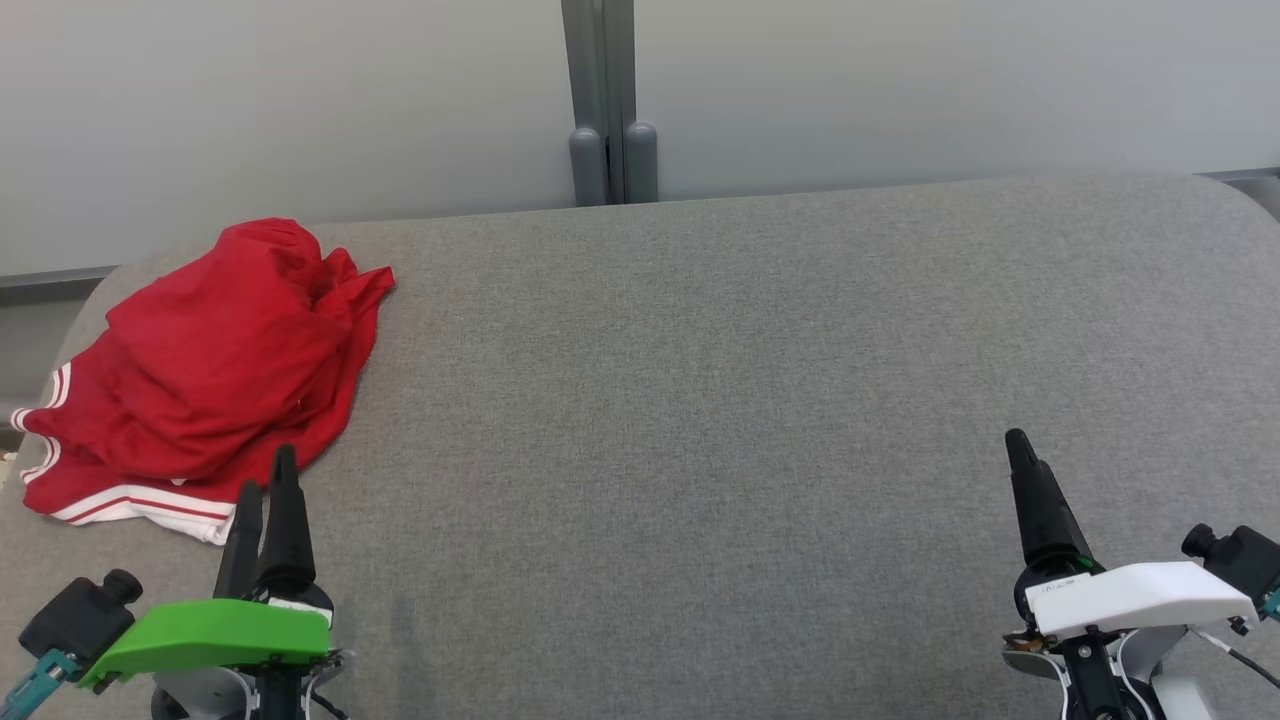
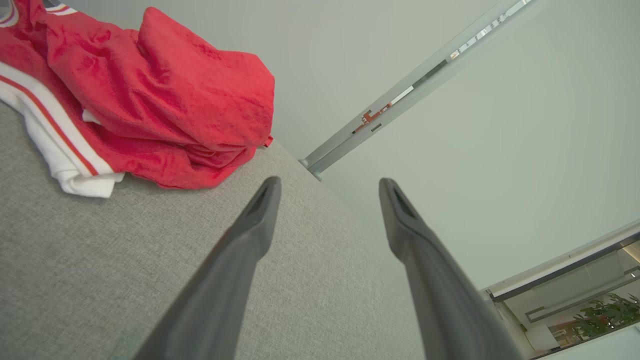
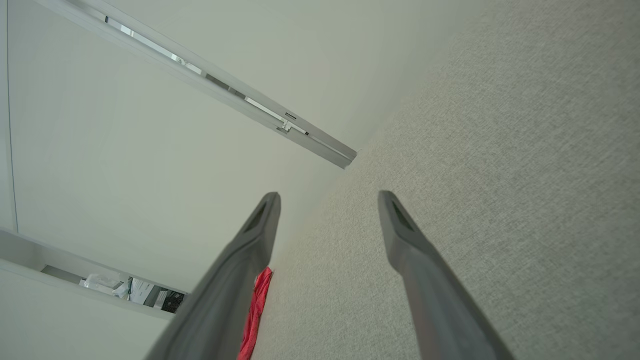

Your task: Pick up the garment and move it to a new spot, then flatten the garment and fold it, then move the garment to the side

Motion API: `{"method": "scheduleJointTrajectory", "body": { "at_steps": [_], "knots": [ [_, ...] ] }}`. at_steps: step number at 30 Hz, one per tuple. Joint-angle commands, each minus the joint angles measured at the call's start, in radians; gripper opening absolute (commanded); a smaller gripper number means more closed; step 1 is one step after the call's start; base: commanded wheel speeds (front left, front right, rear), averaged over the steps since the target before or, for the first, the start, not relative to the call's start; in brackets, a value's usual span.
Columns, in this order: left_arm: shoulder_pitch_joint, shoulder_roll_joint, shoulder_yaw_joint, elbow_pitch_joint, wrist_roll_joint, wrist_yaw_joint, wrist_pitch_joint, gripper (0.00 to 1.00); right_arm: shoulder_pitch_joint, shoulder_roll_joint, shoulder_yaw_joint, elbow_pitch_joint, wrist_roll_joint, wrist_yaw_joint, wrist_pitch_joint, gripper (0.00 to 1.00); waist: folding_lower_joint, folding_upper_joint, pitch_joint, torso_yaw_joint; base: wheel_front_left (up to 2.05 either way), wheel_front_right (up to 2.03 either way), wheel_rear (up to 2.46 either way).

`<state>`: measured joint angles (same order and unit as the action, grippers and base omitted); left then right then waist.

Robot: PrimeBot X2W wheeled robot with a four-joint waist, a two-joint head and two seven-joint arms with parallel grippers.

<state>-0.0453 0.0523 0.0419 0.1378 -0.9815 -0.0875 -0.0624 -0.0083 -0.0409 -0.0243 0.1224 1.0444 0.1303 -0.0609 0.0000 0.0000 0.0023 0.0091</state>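
A crumpled red garment [image 1: 210, 370] with white striped trim lies heaped at the far left of the grey fabric surface [image 1: 700, 420]. My left gripper [image 1: 268, 485] hovers just in front of the heap's near edge, open and empty. In the left wrist view the garment [image 2: 150, 100] lies up and to the left of that gripper's [image 2: 330, 186] spread fingers, apart from them. Low on the right, my right gripper [image 1: 1018, 440] stands far from the garment. Its wrist view shows the gripper [image 3: 329, 197] open and empty, with a sliver of red garment [image 3: 256, 305] behind one finger.
A pale wall runs behind the surface, with a grey vertical post [image 1: 605, 100] at its middle. The surface's rounded edges fall away at the far left [image 1: 60, 330] and far right [image 1: 1250, 200]. Bare grey fabric stretches between the two grippers.
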Motion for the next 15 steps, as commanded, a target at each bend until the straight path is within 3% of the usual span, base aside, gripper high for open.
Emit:
{"method": "scheduleJointTrajectory", "body": {
  "at_steps": [1, 15],
  "knots": [
    [-0.004, 0.014, -0.005, -0.019, 0.047, 0.003, -0.010, 1.00, -0.003, -0.006, 0.004, -0.021, -0.039, 0.000, -0.012, 1.00, 0.0000, 0.0000, 0.000, 0.000, 0.00, 0.00, 0.00],
    [0.007, 0.036, -0.050, -0.033, 0.276, 0.027, -0.054, 1.00, 0.011, -0.008, 0.023, -0.034, -0.239, 0.000, -0.055, 1.00, 0.0000, 0.0000, -0.002, 0.004, 0.00, 0.00, 0.00]
  ]
}}
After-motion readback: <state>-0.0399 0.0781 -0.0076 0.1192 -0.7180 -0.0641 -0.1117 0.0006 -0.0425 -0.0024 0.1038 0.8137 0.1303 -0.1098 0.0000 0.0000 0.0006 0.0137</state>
